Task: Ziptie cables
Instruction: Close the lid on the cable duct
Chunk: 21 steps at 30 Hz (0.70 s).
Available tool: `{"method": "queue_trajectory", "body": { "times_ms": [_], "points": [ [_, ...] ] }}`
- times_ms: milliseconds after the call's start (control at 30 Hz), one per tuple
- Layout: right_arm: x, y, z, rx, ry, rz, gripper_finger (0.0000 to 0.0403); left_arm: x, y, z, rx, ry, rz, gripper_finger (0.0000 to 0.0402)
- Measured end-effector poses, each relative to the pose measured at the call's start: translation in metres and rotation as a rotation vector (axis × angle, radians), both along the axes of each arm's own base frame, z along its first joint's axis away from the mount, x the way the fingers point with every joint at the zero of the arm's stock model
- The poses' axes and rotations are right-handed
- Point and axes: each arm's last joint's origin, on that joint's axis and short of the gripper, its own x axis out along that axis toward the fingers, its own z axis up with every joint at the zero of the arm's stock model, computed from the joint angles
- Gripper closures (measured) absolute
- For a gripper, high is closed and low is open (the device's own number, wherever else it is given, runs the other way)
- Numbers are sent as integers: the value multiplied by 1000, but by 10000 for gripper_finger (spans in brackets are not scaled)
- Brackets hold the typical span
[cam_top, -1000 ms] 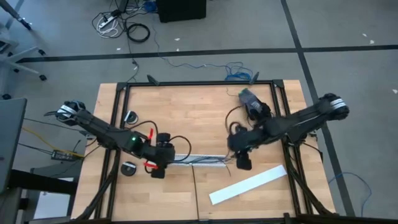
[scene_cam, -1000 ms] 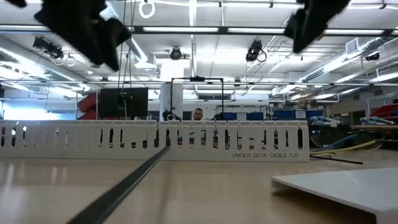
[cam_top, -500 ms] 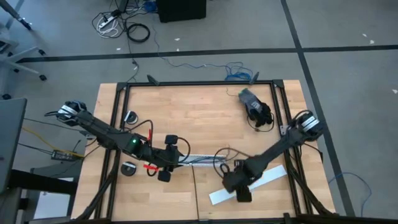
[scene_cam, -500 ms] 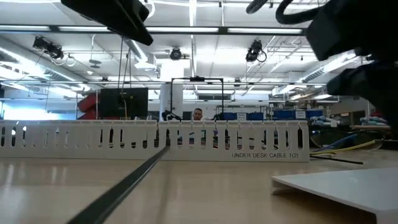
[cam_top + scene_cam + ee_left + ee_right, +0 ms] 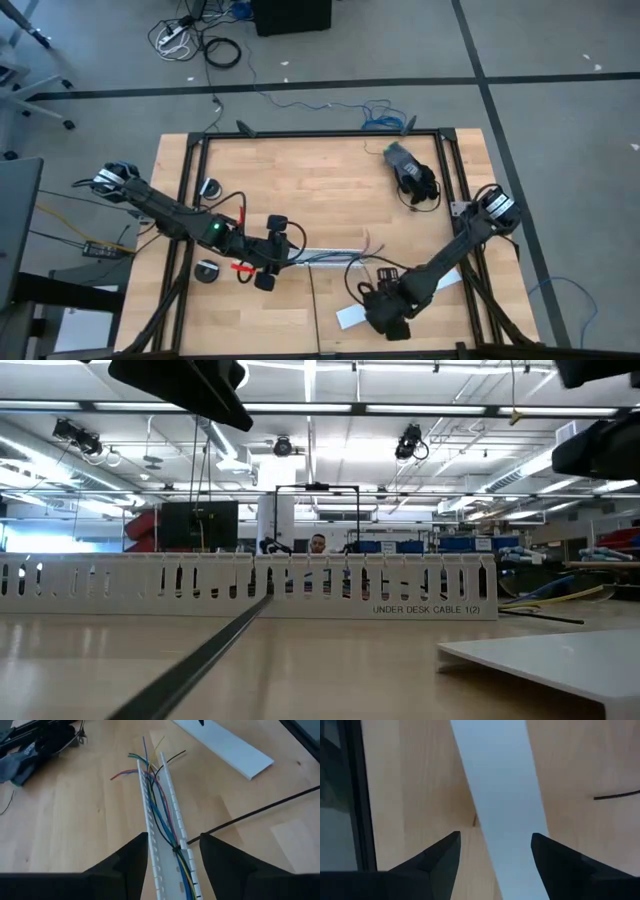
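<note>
- High view gives you the white slotted channel (image 5: 325,258) as the landmark, lying lengthwise across the near-middle of the wooden table (image 5: 310,190).
- Your left gripper (image 5: 268,266) sits at the channel's left end, and in the left wrist view its two dark fingers (image 5: 131,862) stand on either side of the channel with a gap between them, so it is parted, straddling the channel rather than clenched on anything.
- You find the cables (image 5: 161,812) lying inside the channel, blue, green, yellow and black strands running along it and fanning out past its far end.
- You see the ziptie (image 5: 255,813) as a thin black strip running from the bundle in the channel, just ahead of the left fingers, out across the bare wood on one side; whether it is cinched around the bundle you cannot tell.
- Your right gripper (image 5: 388,318) hangs nearer the table's front edge than the channel, over the flat white cover strip (image 5: 400,296).
- Right wrist view shows you its fingers (image 5: 437,860) spread wide, released, with the cover strip (image 5: 497,795) below them and nothing held.
- Beyond the channel's far side, a dark bundle (image 5: 412,170) lies by the back right of the table.
</note>
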Motion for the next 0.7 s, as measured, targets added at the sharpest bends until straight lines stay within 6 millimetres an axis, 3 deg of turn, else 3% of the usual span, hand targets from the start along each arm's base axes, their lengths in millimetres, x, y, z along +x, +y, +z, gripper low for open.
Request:
{"method": "queue_trajectory", "body": {
  "times_ms": [300,700],
  "points": [
    [6,-1,1,-13,-68,35,163,0,0,0,5,2,-3,227],
    [16,-3,-12,-26,-69,68,138,0,2,0,0,2,6,227]
  ]
}}
